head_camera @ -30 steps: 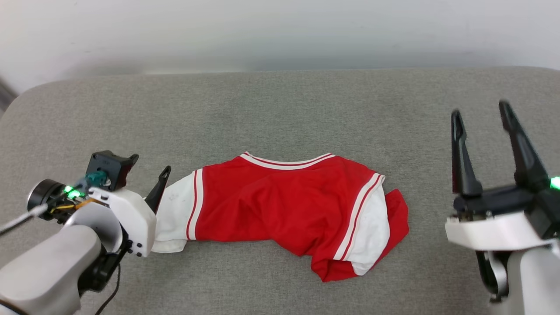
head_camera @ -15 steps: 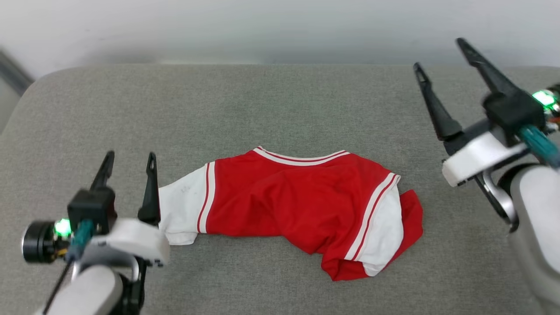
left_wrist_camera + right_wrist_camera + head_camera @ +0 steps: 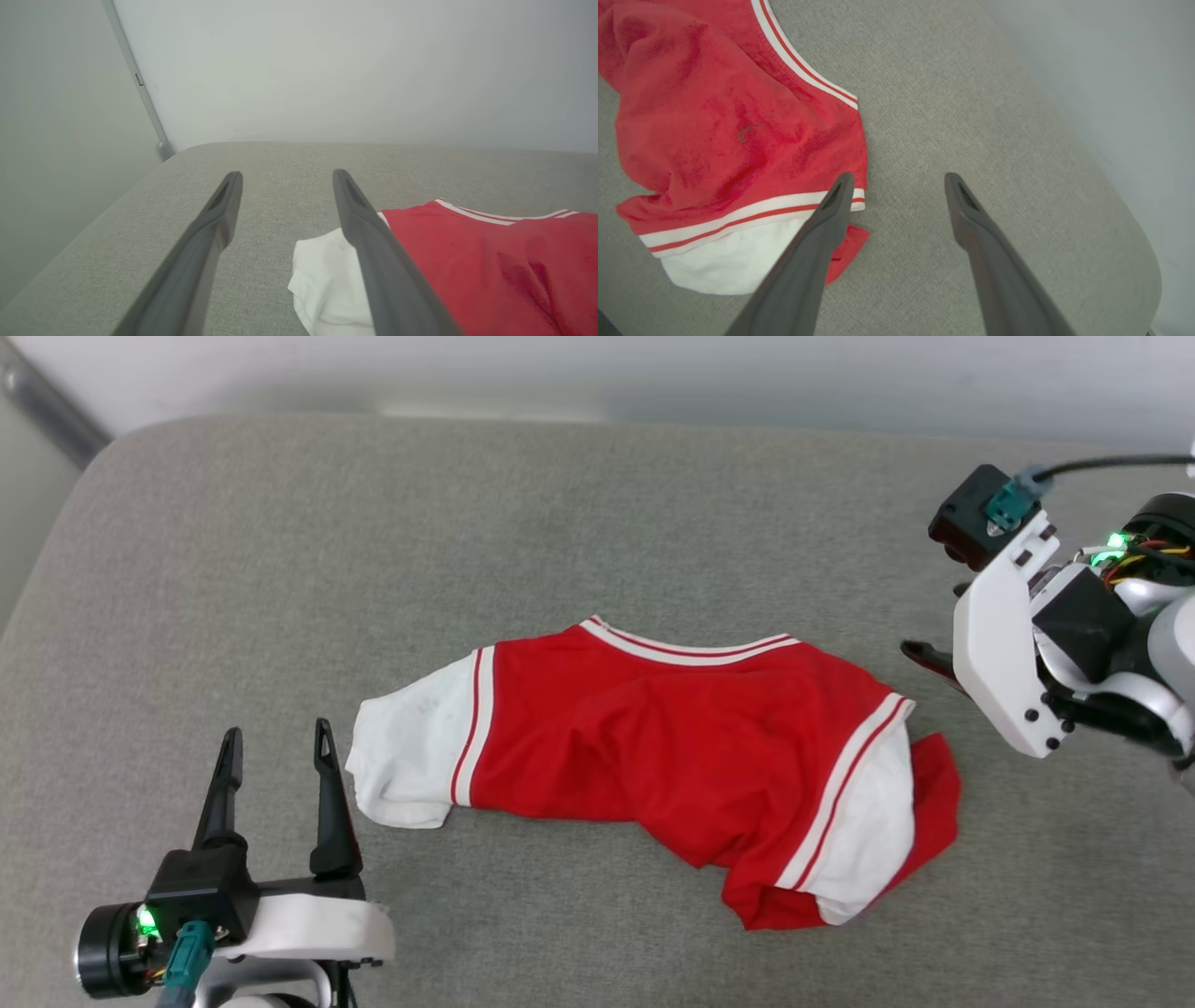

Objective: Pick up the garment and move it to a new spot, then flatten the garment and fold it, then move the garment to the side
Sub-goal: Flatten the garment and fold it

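The garment (image 3: 672,747), red with white sleeves and striped trim, lies crumpled on the grey cushion, its print hidden. My left gripper (image 3: 276,735) stands open just left of the white left sleeve (image 3: 411,765), apart from it and with nothing between its fingers. In the left wrist view that gripper (image 3: 287,175) points across the cushion, with the garment (image 3: 472,261) to its right. My right gripper (image 3: 900,177) is open and tipped down beside the garment (image 3: 728,130). Its left finger hangs over the striped trim of the right sleeve. One dark finger (image 3: 924,660) pokes out near the garment's right shoulder.
The grey cushion (image 3: 597,523) has rounded corners and drops off at the left and far edges. A pale wall rises behind it, with a grey metal strip (image 3: 47,411) at the upper left. In the right wrist view the cushion's edge (image 3: 1134,224) runs close by.
The head camera has tilted down. My left gripper has drawn back from the white sleeve. My right arm has swung from pointing up to tipping down over the garment's right side.
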